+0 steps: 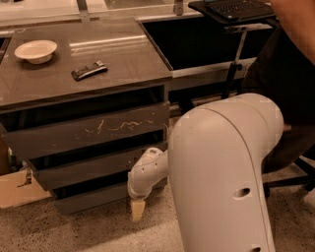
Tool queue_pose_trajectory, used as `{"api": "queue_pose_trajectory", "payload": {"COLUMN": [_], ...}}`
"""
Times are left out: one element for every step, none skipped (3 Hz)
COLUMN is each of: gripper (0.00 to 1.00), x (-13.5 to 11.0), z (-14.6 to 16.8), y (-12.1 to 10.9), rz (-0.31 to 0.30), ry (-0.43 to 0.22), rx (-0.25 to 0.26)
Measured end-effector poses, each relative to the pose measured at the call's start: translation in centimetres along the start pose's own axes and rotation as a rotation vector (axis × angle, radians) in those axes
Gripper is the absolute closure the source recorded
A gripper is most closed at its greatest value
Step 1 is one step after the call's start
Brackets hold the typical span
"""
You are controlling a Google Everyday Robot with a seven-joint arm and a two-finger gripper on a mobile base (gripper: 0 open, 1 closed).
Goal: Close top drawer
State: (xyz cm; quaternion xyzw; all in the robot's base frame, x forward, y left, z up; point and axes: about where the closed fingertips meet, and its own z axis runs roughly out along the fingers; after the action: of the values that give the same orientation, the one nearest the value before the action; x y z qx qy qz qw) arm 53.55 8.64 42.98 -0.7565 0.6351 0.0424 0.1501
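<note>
The top drawer (88, 132) is a wide grey-brown front with pale squiggly scratches across its middle. It stands pulled out a little from the cabinet, with a dark gap above it. My gripper (138, 209) hangs low near the floor, in front of the bottom drawer and below the top drawer's right part. Its pale tip points down. My big white arm (221, 172) fills the right foreground and hides little of the cabinet's right side.
Two narrower grey drawer fronts (83, 170) sit below, also partly out. On the cabinet top lie a white bowl (35, 50) and a dark remote-like object (88, 70). A cardboard box (15, 189) stands at left on the floor. A person (290, 74) stands at right by a laptop stand (236, 12).
</note>
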Motion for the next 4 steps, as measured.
{"api": "queue_pose_trajectory", "payload": {"gripper": [0.0,0.0,0.0,0.0], "x": [0.0,0.6,1.9,4.0], "z": [0.2,-1.1,-6.1,-11.5], "y": [0.0,-0.7,-2.9,-4.9], "rz": [0.0,-0.003,-0.011,-0.022], "ry": [0.0,-0.025,-0.075,-0.09], "rx": [-0.003,0.033,0.11,0.18]}}
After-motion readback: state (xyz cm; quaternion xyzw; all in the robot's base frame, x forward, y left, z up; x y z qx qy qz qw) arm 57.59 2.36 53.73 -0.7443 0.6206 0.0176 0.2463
